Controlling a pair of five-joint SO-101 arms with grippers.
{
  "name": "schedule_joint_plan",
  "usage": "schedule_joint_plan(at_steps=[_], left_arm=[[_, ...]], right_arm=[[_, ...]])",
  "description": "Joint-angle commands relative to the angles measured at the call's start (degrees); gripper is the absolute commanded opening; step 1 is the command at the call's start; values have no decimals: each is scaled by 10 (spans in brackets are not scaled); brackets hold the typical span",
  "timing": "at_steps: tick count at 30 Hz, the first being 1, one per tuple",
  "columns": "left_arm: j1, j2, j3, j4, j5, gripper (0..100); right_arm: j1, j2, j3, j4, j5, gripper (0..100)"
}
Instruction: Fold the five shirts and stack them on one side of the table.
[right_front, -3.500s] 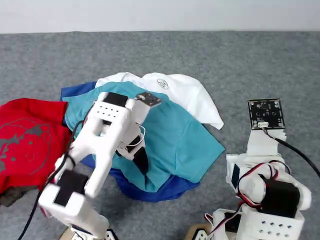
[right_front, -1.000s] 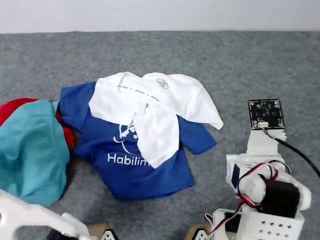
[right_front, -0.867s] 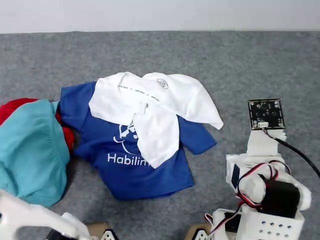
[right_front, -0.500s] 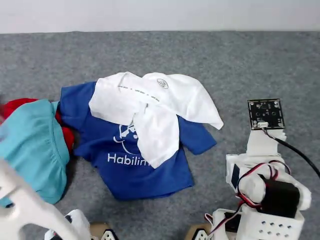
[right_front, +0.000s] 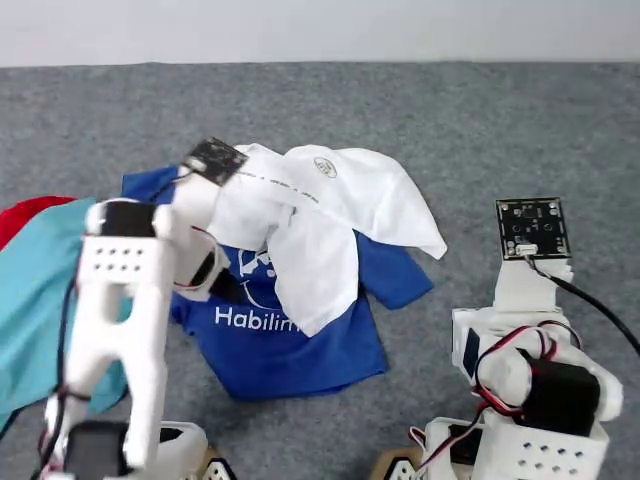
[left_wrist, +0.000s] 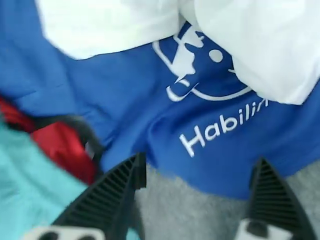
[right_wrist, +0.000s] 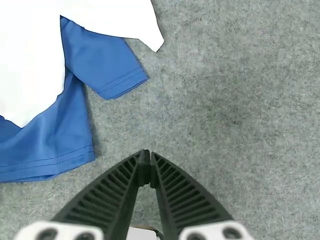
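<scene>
Left gripper (left_wrist: 195, 197) hangs with its jaws spread wide and nothing between them. It sits above the lower edge of the blue shirt (right_front: 290, 350), where the printed front meets the grey tabletop (right_front: 500, 120). One finger is over the carpet-like surface near the red and teal cloth, the other over the blue hem. Neither finger can be seen pressing on the fabric.

Right gripper (right_wrist: 145, 167) has its jaws closed tip to tip, empty, over bare tabletop. It is just beside the blue shirt's short sleeve and side hem, without touching them.

The blue shirt lies spread flat, print side up, near the middle of the tabletop. A white shirt (right_front: 330, 200) is crumpled across its upper half, one flap draping down over the print. Whether that white cloth is one garment or two cannot be told.

To the left, a teal shirt (right_front: 40, 290) lies bunched at the table's edge, against the blue one. A red shirt (right_front: 25, 212) peeks out from under it. None of the shirts is folded.

From above, the left arm stands over the blue shirt's left side. The right arm is tucked back at the near right corner.
</scene>
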Motion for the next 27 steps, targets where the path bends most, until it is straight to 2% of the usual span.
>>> schedule_joint_plan(at_steps=[1,5,10,12,15,16,17,21,27], left_arm=[[5,71,0,-42,-7,329],[5,184,-10,-57,-8,328],[5,298,-35,-38,-18,302],[5,328,-55,-27,-18,242],[4,343,-86,-21,-18,87],[4,342,-95,-21,-18,19],[5,338,-104,-20,-18,0],[4,280,-145,26,-10,4],[5,88,-250,73,66,4]], right_arm=[[3,0,-31,7,6,9],[3,-1,-31,7,6,9],[3,-1,-31,7,6,9],[3,0,-31,7,6,9],[3,0,-31,7,6,9],[3,0,-31,7,6,9],[3,0,-31,7,6,9],[3,0,-31,7,6,9],[2,0,-31,7,6,9]])
